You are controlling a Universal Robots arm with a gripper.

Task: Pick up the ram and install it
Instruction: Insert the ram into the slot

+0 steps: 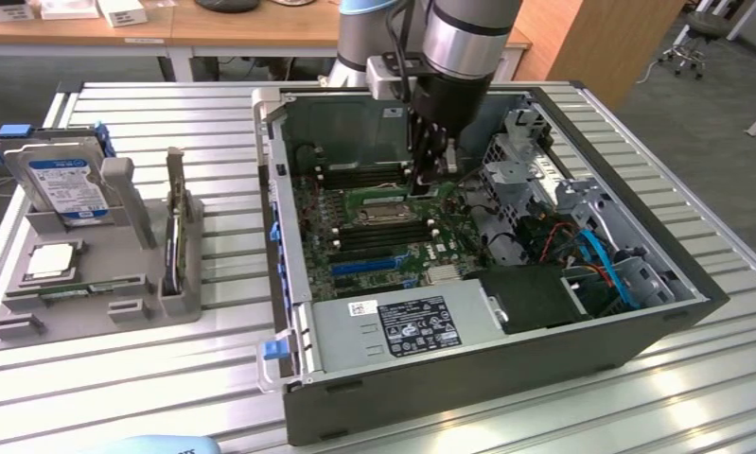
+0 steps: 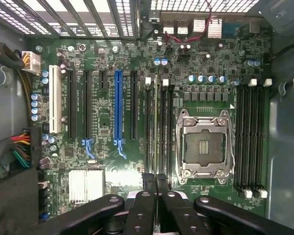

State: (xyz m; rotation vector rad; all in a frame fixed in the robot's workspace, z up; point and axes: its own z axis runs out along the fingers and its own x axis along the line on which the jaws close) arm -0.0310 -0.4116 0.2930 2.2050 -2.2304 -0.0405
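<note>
Over the motherboard (image 1: 378,248) inside the open computer case (image 1: 479,378), the arm (image 1: 460,47) reaches straight down from the far side. Its wrist is vertical and its gripper (image 1: 430,182) hovers above the memory slots. The 2 black fingers (image 2: 148,196) are pinched shut on the ram (image 2: 156,127). This thin green stick is seen edge-on, standing along a slot just beside the processor socket (image 2: 206,147). Whether it is seated cannot be told.

The power supply (image 1: 396,326) at the near wall carries a black label and a small white one, with print too small to read. The hard drive (image 1: 62,184) at the exterior view's left bears a blue label and stands upright in a grey moulded holder (image 1: 100,284). A square silver processor chip (image 1: 52,260) lies flat there too.

The socket frame is bare shiny metal around a dark square of contacts. The board is green, with long black slots and 1 blue one. The table (image 1: 125,388) is ribbed aluminium.
</note>
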